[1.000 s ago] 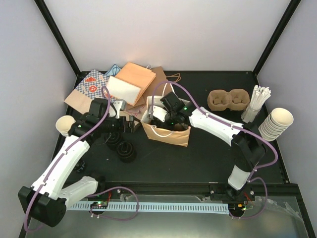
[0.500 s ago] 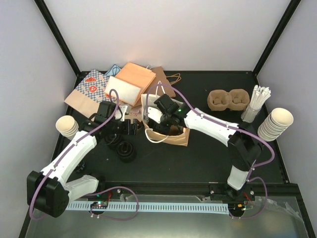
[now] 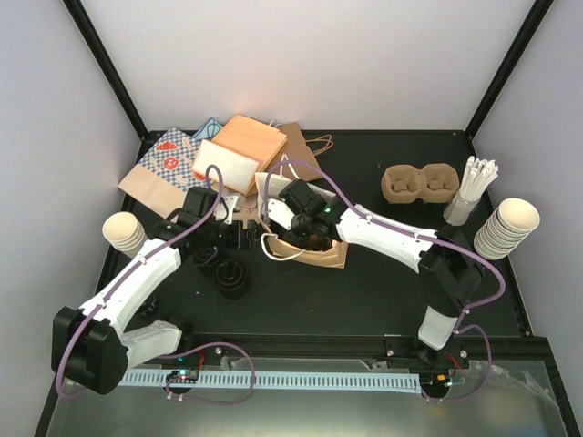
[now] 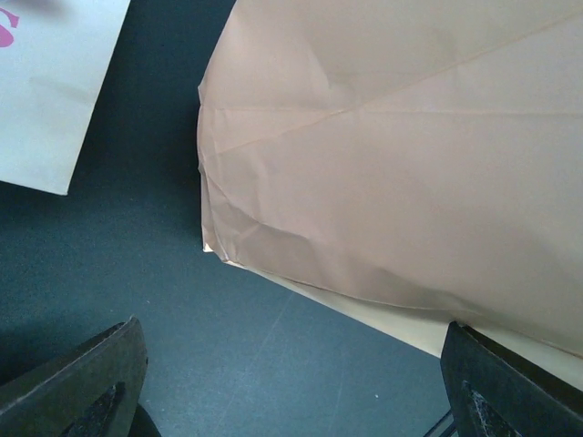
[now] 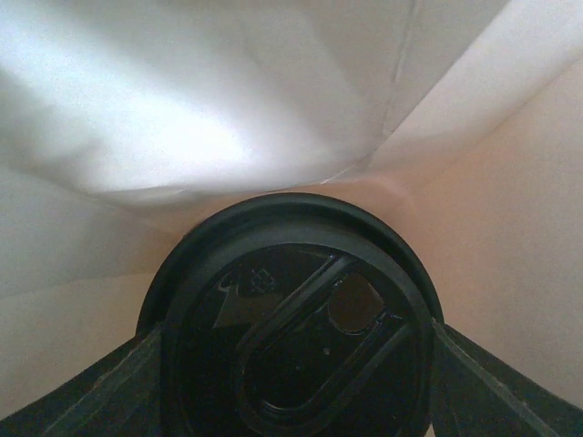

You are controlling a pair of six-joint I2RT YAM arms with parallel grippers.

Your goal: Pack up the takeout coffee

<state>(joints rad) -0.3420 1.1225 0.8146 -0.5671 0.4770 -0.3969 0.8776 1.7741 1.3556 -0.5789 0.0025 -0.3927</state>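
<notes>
Black counter [image 3: 364, 291] under pale walls carries everything, and the brown paper bag [image 3: 317, 253] near its middle serves as the marker. Nearest the arm bases, just in front of the bag on the left arm's side, lies a stack of black lids [image 3: 232, 276].

At the bag itself, trouble looks likeliest. The bag is soft and creased, and nothing grips it, so a push from the cup or the wrist could fold or topple it. If let go above the bag's floor or against a slack wall, the cup may tip. Packed without its tray, it would have nothing to steady it.

The left claw [image 4: 296, 382] hangs beside the bag's left-arm wall. Its fingers are spread wide with only bare counter between them, and it touches nothing. Inside the bag, the right claw [image 5: 296, 373] pinches the lidded cup [image 5: 291, 273], with one finger on each side just below the black lid and paper walls close around. How far the cup is from the bag's floor cannot be told.

Beyond the bag toward the right arm, well apart, sits the carrier [image 3: 419, 182], both wells seemingly empty. A bundle of straws [image 3: 474, 187] and a stack of lidless cups [image 3: 506, 228] lie further out. Behind the bag lies a heap of flat bags [image 3: 239, 150].
</notes>
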